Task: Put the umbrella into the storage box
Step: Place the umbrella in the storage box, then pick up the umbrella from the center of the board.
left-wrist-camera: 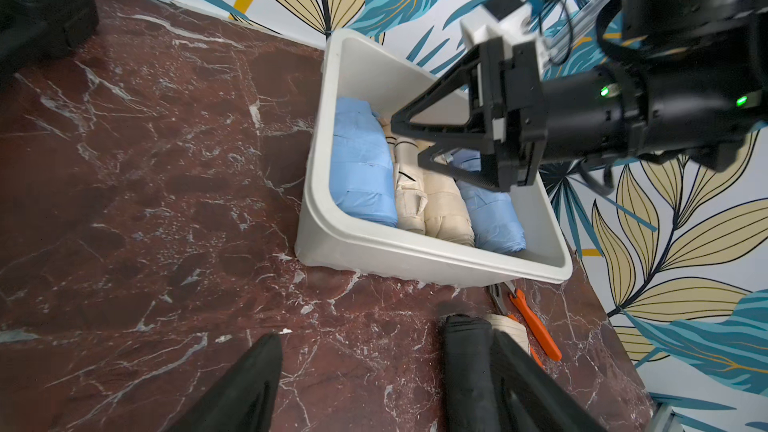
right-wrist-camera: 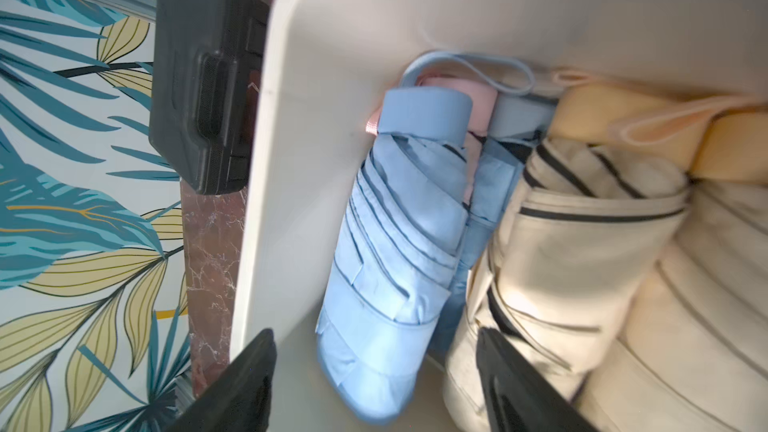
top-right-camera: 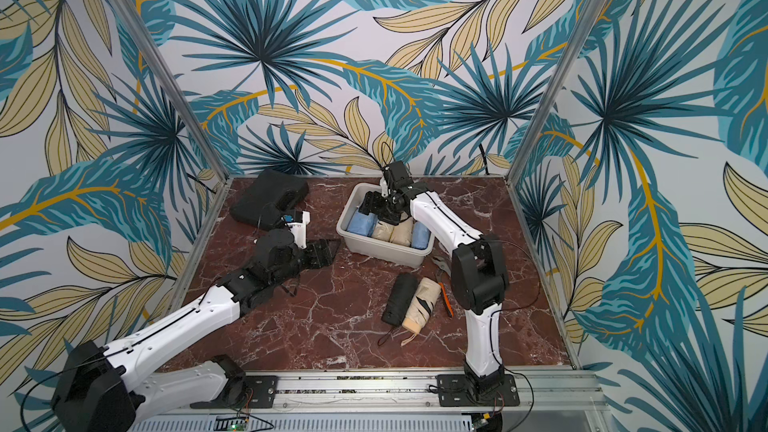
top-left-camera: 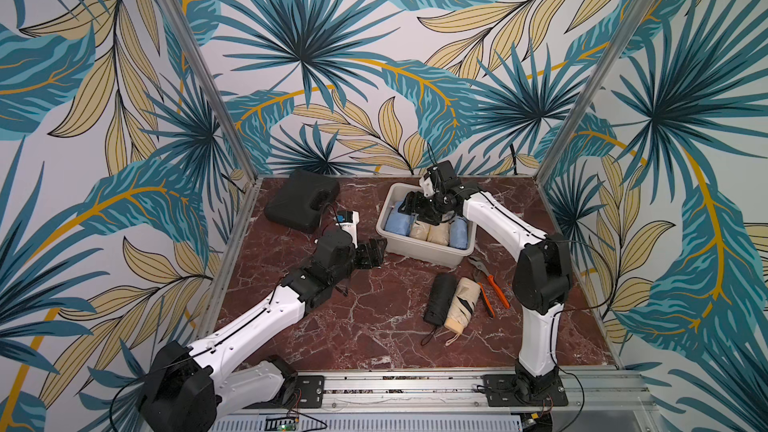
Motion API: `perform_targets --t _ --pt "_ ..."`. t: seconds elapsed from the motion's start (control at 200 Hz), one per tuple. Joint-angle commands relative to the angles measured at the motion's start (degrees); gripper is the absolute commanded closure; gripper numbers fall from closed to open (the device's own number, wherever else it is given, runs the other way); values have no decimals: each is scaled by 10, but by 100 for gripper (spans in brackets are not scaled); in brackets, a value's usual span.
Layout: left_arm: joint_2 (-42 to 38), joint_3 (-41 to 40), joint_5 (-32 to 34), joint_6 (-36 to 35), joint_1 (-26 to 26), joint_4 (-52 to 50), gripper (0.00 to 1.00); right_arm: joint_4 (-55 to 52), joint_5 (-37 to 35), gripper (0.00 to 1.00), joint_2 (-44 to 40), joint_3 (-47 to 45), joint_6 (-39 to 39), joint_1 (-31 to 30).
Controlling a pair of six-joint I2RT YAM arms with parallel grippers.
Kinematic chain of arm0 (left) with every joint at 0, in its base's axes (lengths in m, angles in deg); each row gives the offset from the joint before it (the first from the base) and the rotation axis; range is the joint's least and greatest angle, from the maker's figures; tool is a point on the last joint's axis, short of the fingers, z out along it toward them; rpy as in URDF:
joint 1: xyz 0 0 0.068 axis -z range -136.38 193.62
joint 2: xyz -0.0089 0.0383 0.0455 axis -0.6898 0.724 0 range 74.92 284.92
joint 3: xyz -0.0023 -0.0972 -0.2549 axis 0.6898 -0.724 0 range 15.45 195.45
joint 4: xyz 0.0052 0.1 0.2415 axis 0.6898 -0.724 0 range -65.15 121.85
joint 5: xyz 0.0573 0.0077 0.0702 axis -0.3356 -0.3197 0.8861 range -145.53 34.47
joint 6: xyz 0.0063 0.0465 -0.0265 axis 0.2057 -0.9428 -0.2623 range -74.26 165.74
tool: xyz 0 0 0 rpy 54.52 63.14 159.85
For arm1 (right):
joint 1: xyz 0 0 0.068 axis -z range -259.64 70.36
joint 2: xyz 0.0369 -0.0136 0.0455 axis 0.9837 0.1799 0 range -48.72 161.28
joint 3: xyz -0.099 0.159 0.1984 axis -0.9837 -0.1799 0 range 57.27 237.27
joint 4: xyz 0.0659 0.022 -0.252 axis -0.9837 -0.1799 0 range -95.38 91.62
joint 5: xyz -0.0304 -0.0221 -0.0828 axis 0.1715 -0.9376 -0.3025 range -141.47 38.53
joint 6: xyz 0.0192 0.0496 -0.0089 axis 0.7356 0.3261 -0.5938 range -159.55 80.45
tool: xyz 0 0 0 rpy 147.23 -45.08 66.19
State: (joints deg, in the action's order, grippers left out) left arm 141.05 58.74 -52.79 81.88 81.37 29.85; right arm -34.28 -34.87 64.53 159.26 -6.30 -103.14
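The off-white storage box [top-left-camera: 419, 251] [top-right-camera: 382, 254] [left-wrist-camera: 415, 259] stands at the back middle of the table and holds several folded umbrellas side by side. My right gripper [top-left-camera: 412, 206] [top-right-camera: 368, 207] [left-wrist-camera: 407, 141] [right-wrist-camera: 374, 338] hangs open over it. Its fingers are above the light blue umbrella [right-wrist-camera: 395, 243] [top-left-camera: 397, 222] [left-wrist-camera: 361, 168] lying along the box's left wall, without gripping it. A black umbrella [top-left-camera: 439, 299] [left-wrist-camera: 465, 367] and a beige umbrella [top-left-camera: 461, 305] lie on the table in front of the box. My left gripper [top-left-camera: 374, 253] [top-right-camera: 324, 253] [left-wrist-camera: 384, 338] is open and empty, left of the box.
A black moulded hard case [top-left-camera: 301, 201] [right-wrist-camera: 199, 85] sits at the back left. Orange-handled pliers [top-left-camera: 494, 288] [left-wrist-camera: 536, 326] lie right of the beige umbrella, near the right arm. Patterned walls and metal posts enclose the marble table [top-left-camera: 332, 326].
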Motion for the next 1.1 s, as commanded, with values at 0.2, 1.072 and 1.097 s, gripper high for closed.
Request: perform_targets --t 0.2,1.072,1.097 --pt "113 36 197 -45 169 -36 17 -13 -100 20 -145 -95 -81 21" --pt "300 130 137 -66 254 46 13 -65 -363 1 -331 -237 -119 41" --pt "305 136 136 -64 256 39 13 -65 -361 0 -333 -238 -116 41"
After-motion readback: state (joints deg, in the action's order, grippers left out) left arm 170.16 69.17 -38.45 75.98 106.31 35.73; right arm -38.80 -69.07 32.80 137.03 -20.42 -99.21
